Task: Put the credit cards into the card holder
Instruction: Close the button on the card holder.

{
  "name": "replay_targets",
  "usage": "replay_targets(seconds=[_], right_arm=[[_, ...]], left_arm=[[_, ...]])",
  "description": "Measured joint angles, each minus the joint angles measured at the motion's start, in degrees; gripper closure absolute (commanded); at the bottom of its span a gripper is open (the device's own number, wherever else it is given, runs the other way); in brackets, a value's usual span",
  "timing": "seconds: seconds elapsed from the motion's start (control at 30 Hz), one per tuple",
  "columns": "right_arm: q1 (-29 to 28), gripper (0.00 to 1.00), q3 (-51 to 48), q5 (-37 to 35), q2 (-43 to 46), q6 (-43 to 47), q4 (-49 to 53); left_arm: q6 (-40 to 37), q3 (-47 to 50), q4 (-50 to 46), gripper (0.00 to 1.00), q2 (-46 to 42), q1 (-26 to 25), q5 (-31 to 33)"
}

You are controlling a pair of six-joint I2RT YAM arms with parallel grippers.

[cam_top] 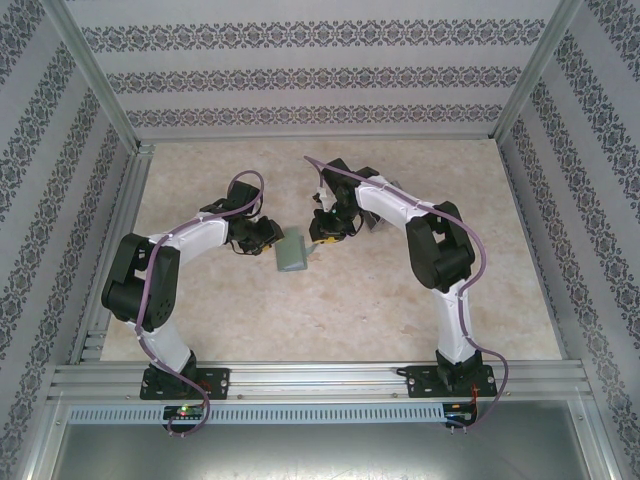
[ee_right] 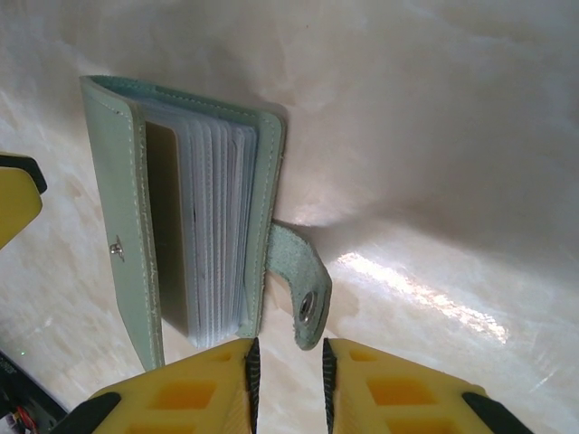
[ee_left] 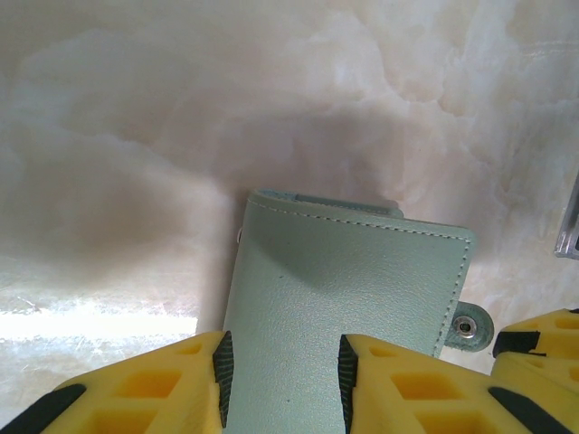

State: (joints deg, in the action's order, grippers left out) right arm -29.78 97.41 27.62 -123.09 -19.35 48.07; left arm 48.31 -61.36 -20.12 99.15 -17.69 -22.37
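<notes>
- Left side first: the left pincer (ee_left: 282, 363) has its pads above and beside the card holder (ee_left: 344, 289), part-way spread with nothing between them. We don't read that as a hold.
- The risk here is that no cover sits between the pads. A pull from the other side could pivot or slide the holder away.
- In the middle, the card holder rests between the two pincers, on the surface (cam_top: 350, 310) and half open. If the covers swing shut, no pocket is left for the credit cards.
- On the right, the right pincer (ee_right: 288, 375) is drawn narrow but not pressed together, with nothing pinched. The snap strap (ee_right: 308, 303) sits just at its mouth.
- Closing there may catch only the strap's tip — it is floppy, so it could slip free or tug the holder askew.
- Orientation from the left wrist: the long axis runs straight away from that pincer, outer cover facing up, strap off to the right.
- From the right wrist, the long axis runs up and down the picture — the mouth faces us, the pocket leaves (ee_right: 222, 226) are fanned, and the strap reaches toward the right pincer.
</notes>
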Motion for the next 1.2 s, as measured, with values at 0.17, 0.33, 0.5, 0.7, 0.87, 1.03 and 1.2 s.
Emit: replay_targets(seconds=[0.17, 0.33, 0.5, 0.7, 0.87, 1.03, 1.2], right_arm=[[0.00, 0.79, 0.00, -0.02, -1.11, -0.35, -0.31], [0.00, 0.80, 0.00, -0.17, -1.38, -0.33, -0.31], [0.00, 0.84, 0.00, -0.20, -1.40, -0.35, -0.35], [0.00, 0.93, 0.00, -0.20, -1.40, 0.00, -1.20], [0.00, 0.93, 0.00, -0.15, -1.33, 1.77, -1.64], [0.00, 0.93, 0.00, 0.09, -0.42, 3.43, -1.64], [0.00, 0.93, 0.07, 0.26, 0.57, 5.16, -1.77]], left_arm=[[0.02, 0.39, 0.04, 0.62, 0.00, 0.00, 0.00], [0.02, 0.96, 0.04, 0.62, 0.00, 0.00, 0.00], [0.17, 2.05, 0.63, 0.62, 0.00, 0.00, 0.00], [0.24, 2.78, 1.60, 0.63, 0.00, 0.00, -0.04], [0.24, 2.75, 2.21, 0.63, 0.00, -0.50, -0.04], [0.22, 2.58, 2.60, 0.63, 1.33, -1.95, 0.04], [0.17, 1.07, 2.58, 0.63, 3.37, -3.34, 0.44]])
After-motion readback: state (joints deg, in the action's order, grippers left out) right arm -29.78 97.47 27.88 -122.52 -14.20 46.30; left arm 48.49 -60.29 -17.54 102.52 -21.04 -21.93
